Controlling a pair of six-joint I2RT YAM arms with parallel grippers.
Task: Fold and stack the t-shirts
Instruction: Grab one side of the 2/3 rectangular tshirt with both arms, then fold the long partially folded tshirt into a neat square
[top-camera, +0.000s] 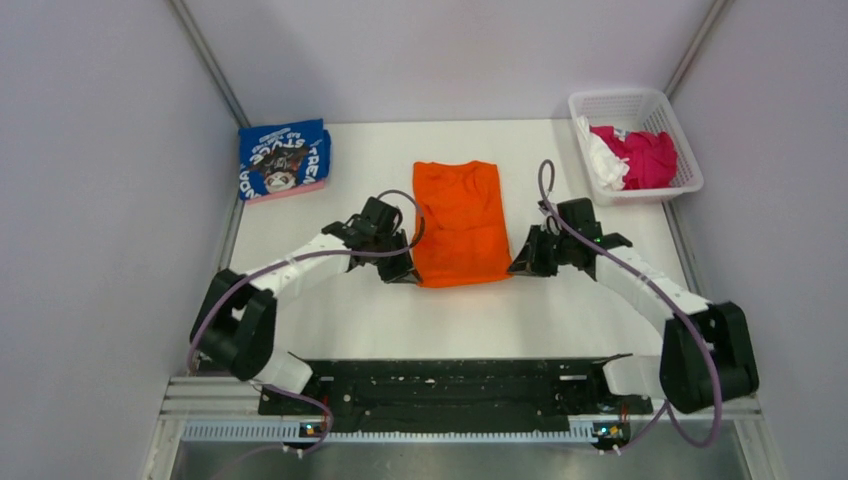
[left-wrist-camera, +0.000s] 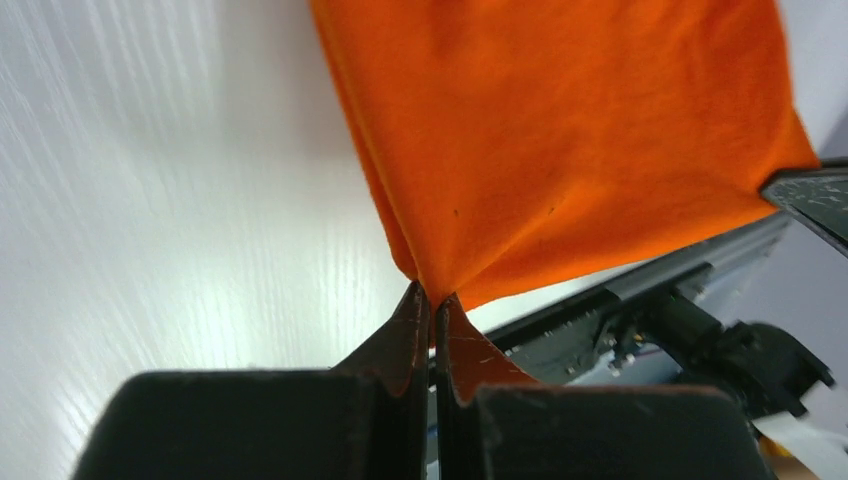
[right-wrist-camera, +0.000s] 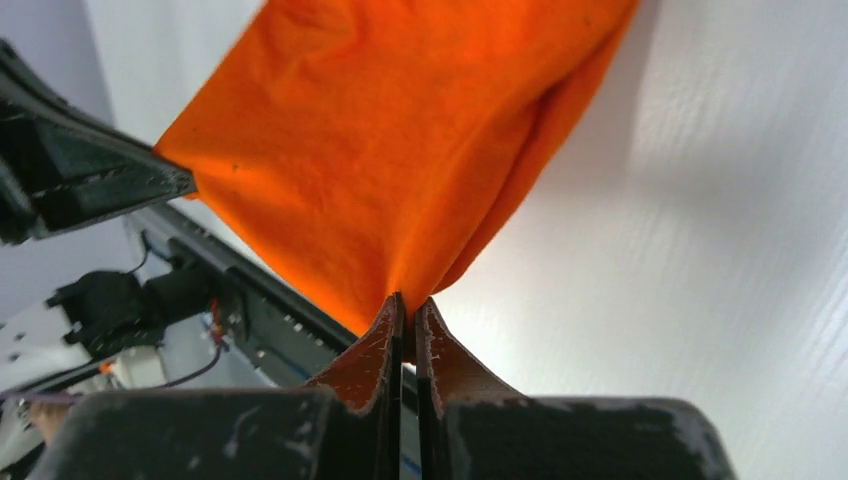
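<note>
The orange t-shirt (top-camera: 461, 222) lies partly folded as a long rectangle at the table's middle. My left gripper (top-camera: 408, 272) is shut on its near left corner, and the cloth (left-wrist-camera: 560, 140) rises from the closed tips. My right gripper (top-camera: 515, 268) is shut on its near right corner, the cloth (right-wrist-camera: 400, 150) pinched between the tips. Both near corners are lifted a little off the table. The blue t-shirt (top-camera: 284, 160) with white lettering lies folded at the back left. Magenta (top-camera: 645, 157) and white (top-camera: 603, 162) shirts sit crumpled in a basket.
A white plastic basket (top-camera: 690, 150) stands at the back right corner. Grey walls close in the table on the left, back and right. A black rail (top-camera: 450, 385) with the arm bases runs along the near edge.
</note>
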